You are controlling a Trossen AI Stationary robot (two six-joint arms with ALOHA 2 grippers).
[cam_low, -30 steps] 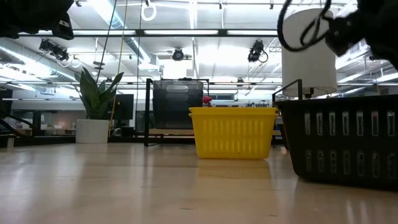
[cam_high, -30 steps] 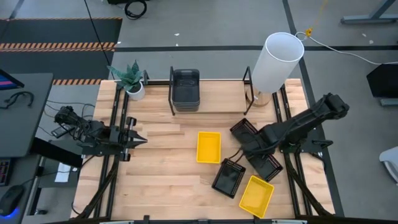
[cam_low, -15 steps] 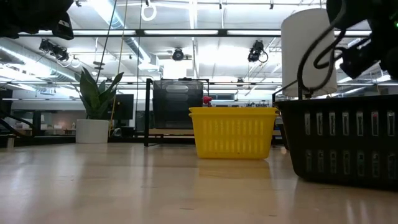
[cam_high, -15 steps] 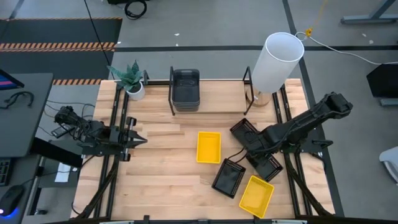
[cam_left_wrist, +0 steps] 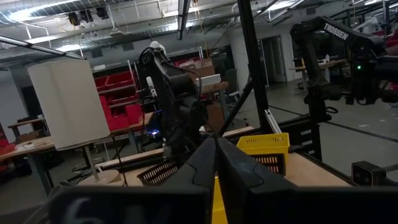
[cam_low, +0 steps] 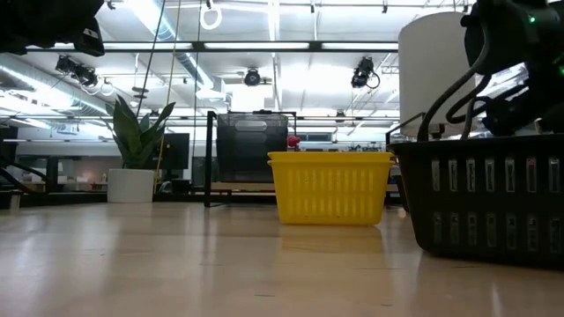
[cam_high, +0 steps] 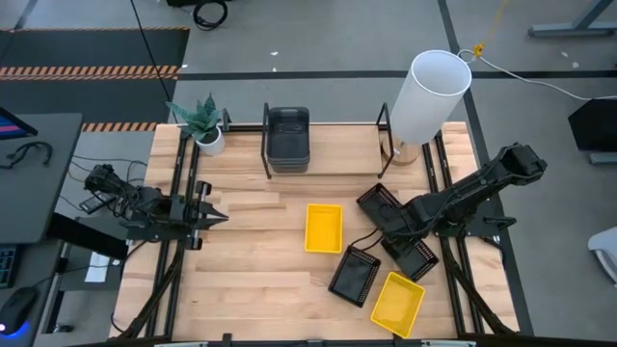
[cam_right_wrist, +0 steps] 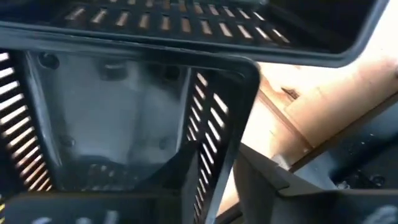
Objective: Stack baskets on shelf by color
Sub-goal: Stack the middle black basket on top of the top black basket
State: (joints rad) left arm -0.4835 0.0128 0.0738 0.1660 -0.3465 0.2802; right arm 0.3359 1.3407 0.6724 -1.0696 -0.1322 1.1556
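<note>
Right gripper (cam_high: 393, 229) sits low among three black baskets (cam_high: 416, 253) at the table's 4 o'clock, one finger seemingly inside a wall and one outside, likely to lift it for the shelf (cam_high: 337, 145) at 12 o'clock; grip unconfirmed. Grey baskets (cam_high: 287, 138) already stack on the shelf; yellow baskets (cam_high: 323, 227) lie empty at centre and 5 o'clock. Left gripper (cam_high: 214, 216) waits at 9 o'clock, jaws closed on nothing.

Right pincer (cam_high: 390, 227) sits over two overlapping baskets (cam_high: 379, 206) (cam_high: 416, 254). Toward desk (cam_high: 251, 280) front: two more (cam_high: 354, 275) (cam_high: 397, 303). Leftward, one (cam_high: 323, 227); shelf (cam_high: 337, 149) behind.
</note>
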